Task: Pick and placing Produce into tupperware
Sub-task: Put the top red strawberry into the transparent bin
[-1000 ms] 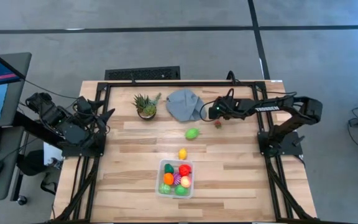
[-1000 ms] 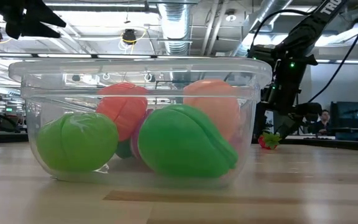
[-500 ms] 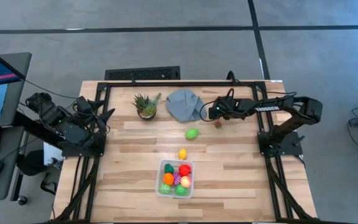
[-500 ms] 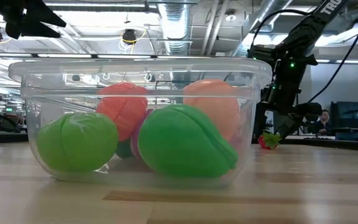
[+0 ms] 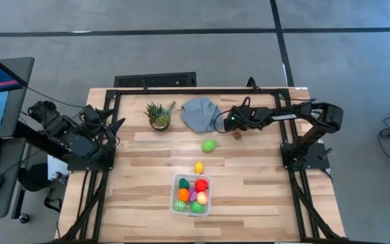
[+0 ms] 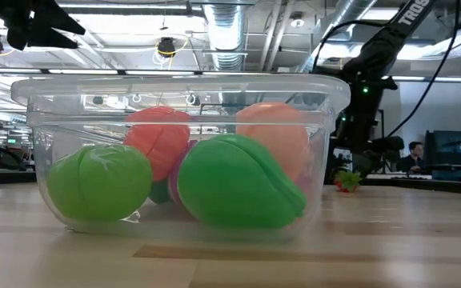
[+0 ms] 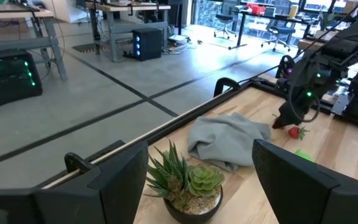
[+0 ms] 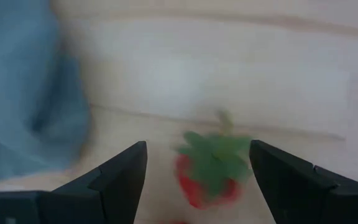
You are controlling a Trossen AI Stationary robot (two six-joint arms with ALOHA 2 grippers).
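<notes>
The clear tupperware (image 5: 175, 179) stands near the table's near edge with several toy fruits inside; close up, its wall (image 6: 330, 128) shows green, red and orange pieces. A red strawberry (image 5: 237, 134) with a green top lies on the wood. A green fruit (image 5: 210, 145) and a small yellow one (image 5: 199, 167) lie between it and the container. My right gripper (image 5: 229, 123) hovers open just above the strawberry (image 8: 211, 169), which shows between its fingers, untouched. My left gripper (image 7: 197, 152) waits open at the table's left edge.
A crumpled grey cloth (image 5: 200, 113) lies beside my right gripper, toward the table's left. A spiky green potted plant (image 5: 159, 114) stands further left, near the far edge. A monitor and mouse sit beyond the left edge. Bare wood lies to the right of the container.
My right arm has drawn a little toward the table's left, and its elbow has folded in. The strawberry has stayed where it was.
</notes>
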